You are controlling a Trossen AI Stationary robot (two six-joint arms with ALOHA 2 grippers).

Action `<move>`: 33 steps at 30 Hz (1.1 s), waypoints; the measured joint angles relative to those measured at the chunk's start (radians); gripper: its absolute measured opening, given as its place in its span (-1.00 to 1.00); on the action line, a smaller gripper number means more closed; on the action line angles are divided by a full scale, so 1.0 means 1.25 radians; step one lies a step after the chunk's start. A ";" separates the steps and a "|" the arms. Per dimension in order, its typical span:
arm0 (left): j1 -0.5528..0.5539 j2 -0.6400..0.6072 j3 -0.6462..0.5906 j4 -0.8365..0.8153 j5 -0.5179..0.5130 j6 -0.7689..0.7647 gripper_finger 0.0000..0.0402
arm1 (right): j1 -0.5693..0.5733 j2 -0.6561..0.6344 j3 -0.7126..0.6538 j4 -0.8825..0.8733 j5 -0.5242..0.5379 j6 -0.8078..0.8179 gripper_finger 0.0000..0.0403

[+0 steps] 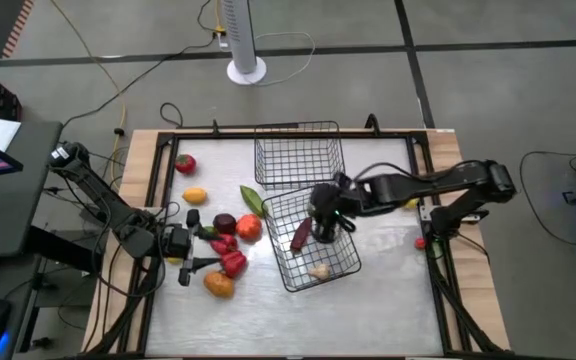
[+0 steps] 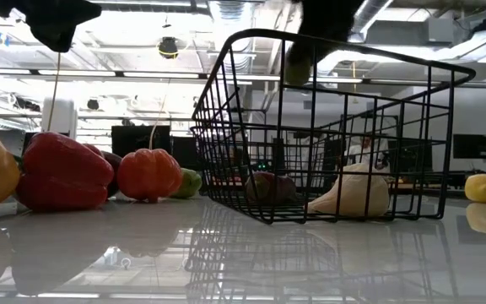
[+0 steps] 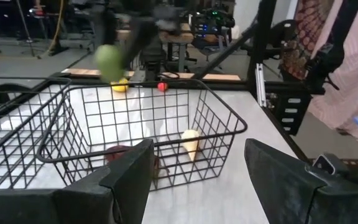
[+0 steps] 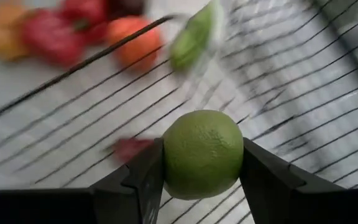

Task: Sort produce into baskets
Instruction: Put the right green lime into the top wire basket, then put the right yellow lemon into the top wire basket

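My right gripper [image 1: 325, 218] hangs over the nearer, tilted black wire basket [image 1: 340, 262] and is shut on a green lime [image 4: 202, 154]. The lime also shows in the left wrist view [image 3: 110, 61] and the low view [image 2: 298, 67]. A maroon piece [image 1: 301, 235] and a whitish garlic [image 1: 319, 270] lie on this basket's floor. A second basket [image 1: 298, 152] stands at the far centre. My left gripper [image 1: 206, 249] is open by the loose produce at the left: red peppers [image 1: 232, 262], an orange-red piece [image 1: 248, 228], a maroon piece [image 1: 224, 222] and an orange one [image 1: 218, 285]. My right gripper pinches the lime between its two fingers, one on each opposite side [image 4: 168, 155] at its widest part. The fingers come from above, pointing down into the basket. The lime is lifted clear, above the basket's floor.
A red piece [image 1: 185, 163], a yellow-orange piece [image 1: 195, 196] and a green leafy piece [image 1: 253, 199] lie at the left. A yellow piece [image 1: 409, 204] and a small red one [image 1: 420, 242] lie near the right rail. A white fan base [image 1: 246, 70] stands beyond the table.
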 joint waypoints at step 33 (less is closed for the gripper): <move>0.000 0.000 0.000 0.013 -0.001 0.016 0.19 | -0.423 -0.050 -0.077 -0.534 0.056 0.039 0.59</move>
